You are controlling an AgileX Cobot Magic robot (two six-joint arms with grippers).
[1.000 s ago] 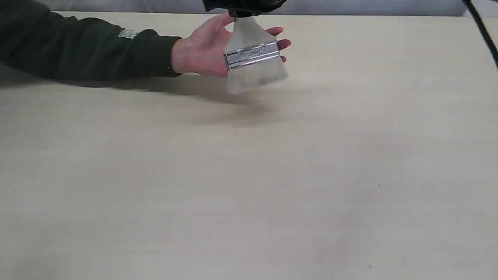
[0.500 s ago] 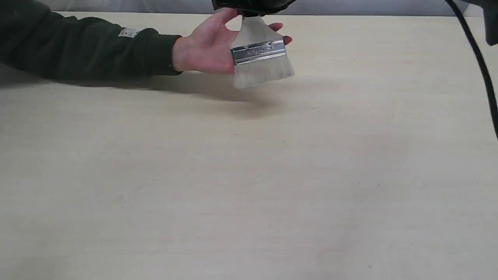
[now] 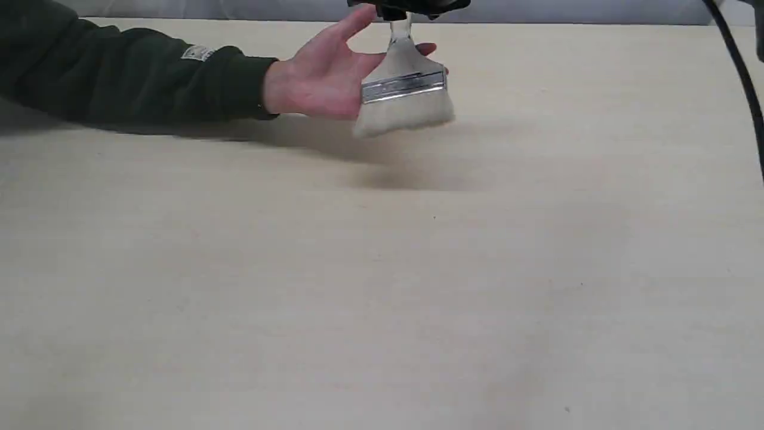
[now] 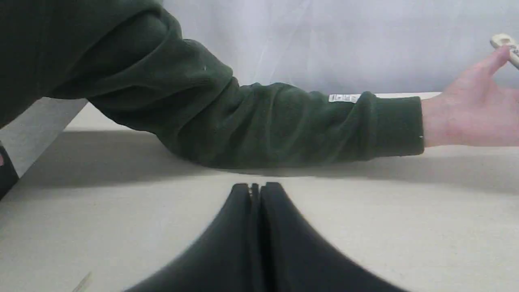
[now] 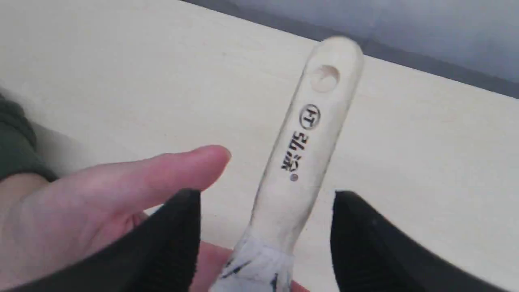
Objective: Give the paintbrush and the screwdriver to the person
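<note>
R jaws, reaching in from above in the exterior view, stand part open w/ the paintbrush (image 3: 404, 89) handle btwn them. The R wrist view shows a clear gap on each side of the handle, so they're released, not clamping it. Brush is near upright: holed handle end up, silver ferrule and off-white bristles down, clear of the desk (image 3: 382, 298) and right against the person's hand (image 3: 322, 83). That hand is open, palm toward the brush, thumb raised beside the handle, prob. offered as a cradle so the brush settles into it once let go. Can't tell whether the palm bears the weight yet, since the ferrule area is blurred in the wrist view. Forearm in its dark green sleeve (image 3: 119, 77) rests on the desk, which steadies the receiving hand. L jaws are clenched on nothing, tips pressed together, well above the desk near the sleeve, i.e. out of the handover's way. Screwdriver isn't in any view, so no saying where it is. Judgement: brush handover is at the release step. Next the R arm needs to lift off w/o snagging the handle, and if the fingers don't close the brush may tip off the palm.
</note>
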